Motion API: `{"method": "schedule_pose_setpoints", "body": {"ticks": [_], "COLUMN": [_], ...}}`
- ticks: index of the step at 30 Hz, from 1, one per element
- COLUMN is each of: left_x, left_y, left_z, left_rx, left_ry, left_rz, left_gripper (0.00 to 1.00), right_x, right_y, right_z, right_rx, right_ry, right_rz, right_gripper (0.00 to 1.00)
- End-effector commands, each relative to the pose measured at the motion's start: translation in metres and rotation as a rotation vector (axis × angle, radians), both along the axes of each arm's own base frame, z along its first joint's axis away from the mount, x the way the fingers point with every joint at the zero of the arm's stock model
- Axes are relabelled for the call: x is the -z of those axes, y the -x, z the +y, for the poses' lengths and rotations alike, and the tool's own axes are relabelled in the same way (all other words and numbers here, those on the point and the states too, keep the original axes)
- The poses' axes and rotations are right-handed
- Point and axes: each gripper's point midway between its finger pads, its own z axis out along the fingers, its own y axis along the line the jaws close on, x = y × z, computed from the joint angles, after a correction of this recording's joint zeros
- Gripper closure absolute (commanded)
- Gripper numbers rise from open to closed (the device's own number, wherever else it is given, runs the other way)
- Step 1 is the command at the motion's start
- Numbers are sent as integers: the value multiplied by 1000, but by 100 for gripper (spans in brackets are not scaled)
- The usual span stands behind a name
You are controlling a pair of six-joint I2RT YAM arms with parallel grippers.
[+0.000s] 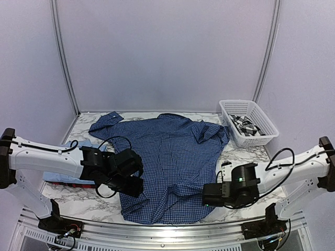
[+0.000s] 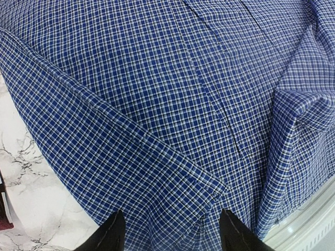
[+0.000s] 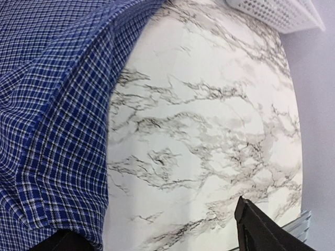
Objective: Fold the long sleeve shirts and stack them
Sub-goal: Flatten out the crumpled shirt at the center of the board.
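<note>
Navy checked shirt (image 1: 172,157) spread on marble-look table (image 1: 238,157), pale walls (image 1: 167,52) around; left tool (image 2: 171,232), right tool (image 3: 157,235) seemingly released.

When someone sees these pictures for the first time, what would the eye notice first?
The navy checked shirt dominates, spread out over the middle of the marble table. The left hand is over its near left side and the right hand is at its near right corner, both open. At the far right stands a white lattice basket with a black-and-white checked shirt inside.
</note>
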Motion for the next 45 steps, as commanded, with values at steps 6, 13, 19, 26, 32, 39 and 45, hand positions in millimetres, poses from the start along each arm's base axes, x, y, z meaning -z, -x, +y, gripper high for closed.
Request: {"method": "schedule_pose_setpoints", "body": {"ticks": [6, 13, 19, 26, 32, 39, 45], "left_x": [11, 17, 26, 39, 51, 27, -8], "left_y": [7, 11, 13, 8, 10, 4, 1], "left_z": [1, -11, -22, -30, -31, -22, 16], "left_rx": [58, 92, 106, 85, 76, 24, -107], "left_ry": [-66, -92, -116, -154, -177, -133, -58], "left_rz": [32, 38, 45, 42, 61, -1, -85], "left_gripper": [41, 43, 43, 52, 68, 100, 100], "right_x": [1, -35, -51, -31, -4, 22, 33], "right_y": [22, 16, 9, 5, 11, 14, 12], "right_z": [-25, -25, -7, 16, 23, 12, 21], "right_rx": [203, 148, 84, 11, -14, 11, -1], "right_ry": [-538, -757, -642, -518, -494, -499, -534], "right_rz": [23, -49, -60, 16, 93, 145, 182], "right_gripper": [17, 14, 13, 28, 38, 48, 56]}}
